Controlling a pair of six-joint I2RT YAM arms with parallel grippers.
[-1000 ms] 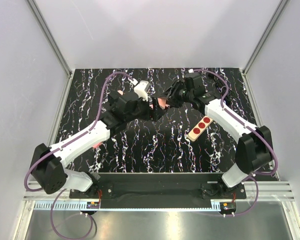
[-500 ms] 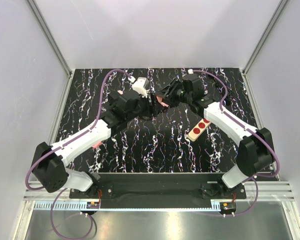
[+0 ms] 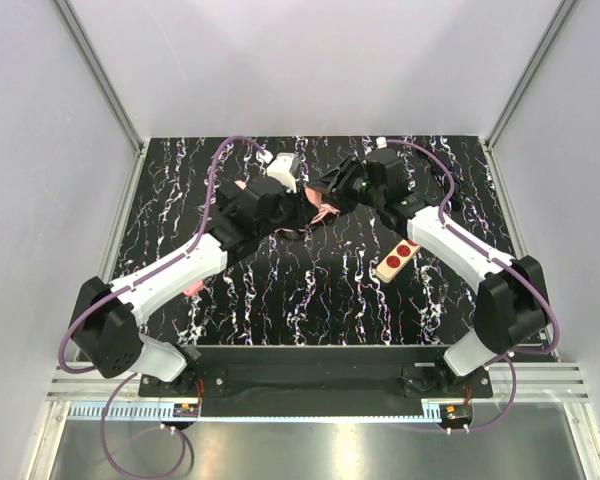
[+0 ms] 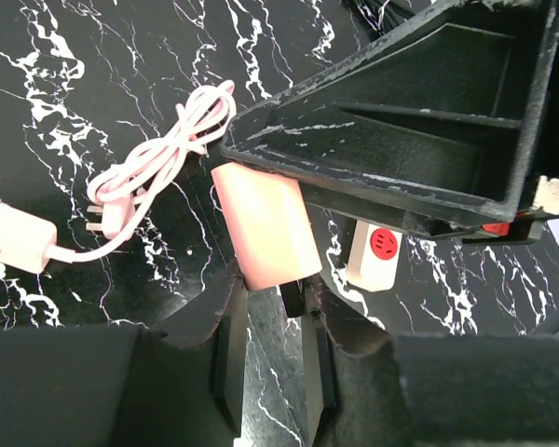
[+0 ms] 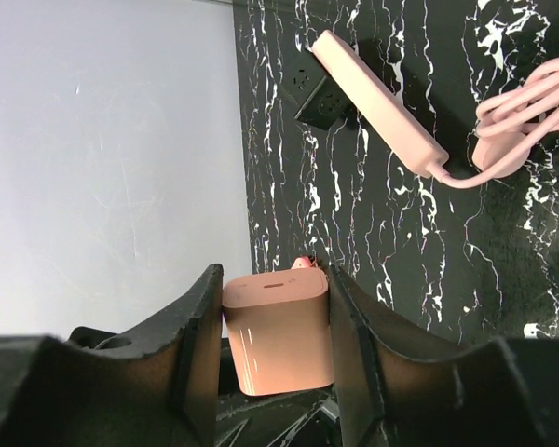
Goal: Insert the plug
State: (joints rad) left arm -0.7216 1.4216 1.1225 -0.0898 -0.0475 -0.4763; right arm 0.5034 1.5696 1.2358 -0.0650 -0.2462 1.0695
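Observation:
The plug (image 5: 278,340), a pink rounded block, is held off the table where the two arms meet (image 3: 323,207). My right gripper (image 5: 275,275) is shut on its sides and shows as a black wedge (image 4: 419,121) over the block in the left wrist view. My left gripper (image 4: 278,284) has its fingertips (image 4: 235,284) pressed to the free end of the plug (image 4: 264,228). The cream power strip (image 3: 398,258) with red sockets lies flat on the table right of centre, also in the left wrist view (image 4: 380,256).
A pink coiled cable (image 4: 158,158) runs to a pink bar (image 4: 9,237) on the black marbled table (image 3: 310,290); both show in the right wrist view, bar (image 5: 377,98) and cable (image 5: 531,116). White walls enclose the table on three sides.
My left gripper has moved a little way to the plug and drawn its jaws in around its end. The right gripper kept its hold, shifting slightly back.

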